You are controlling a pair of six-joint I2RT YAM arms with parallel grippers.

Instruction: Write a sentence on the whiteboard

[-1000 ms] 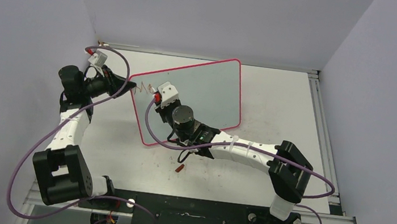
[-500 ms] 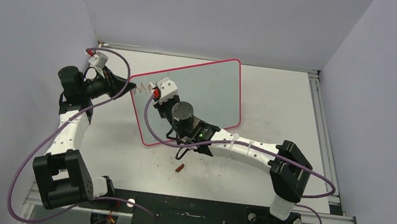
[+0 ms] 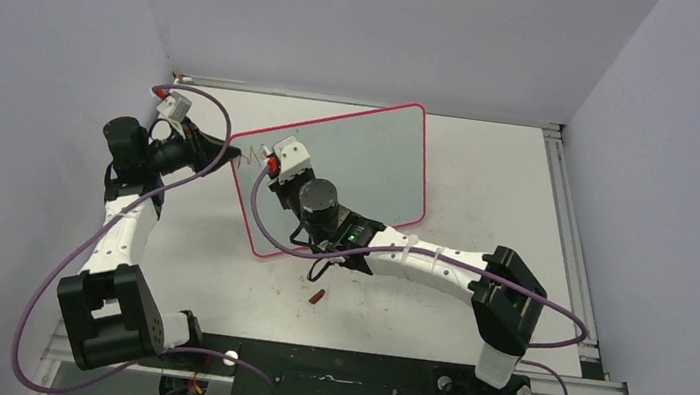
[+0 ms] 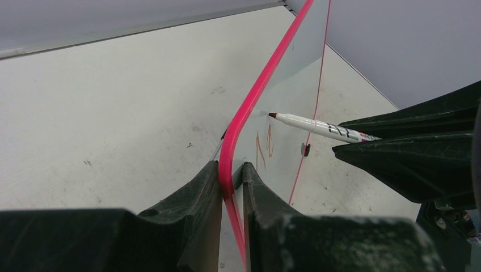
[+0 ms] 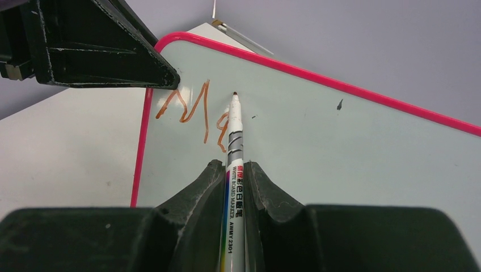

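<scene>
While the left gripper (image 4: 231, 170) pinches the pink-red rim of the whiteboard (image 3: 371, 160), that pale grey-white, round-cornered board stands on the table (image 3: 490, 174) left of centre. The right gripper (image 5: 233, 167) is clenched around a white marker (image 5: 235, 141), its dark tip close to the board's face just right of the sentence (image 5: 190, 107). That writing shows only a shaky, thin red-brown "M" and a partial stroke near the pinched edge.

Your worktop (image 3: 489, 184) is off-white and scuffed. The whiteboard (image 3: 371, 155) stands on it, left of centre. A small red piece (image 3: 318, 295) lies nearer you.
</scene>
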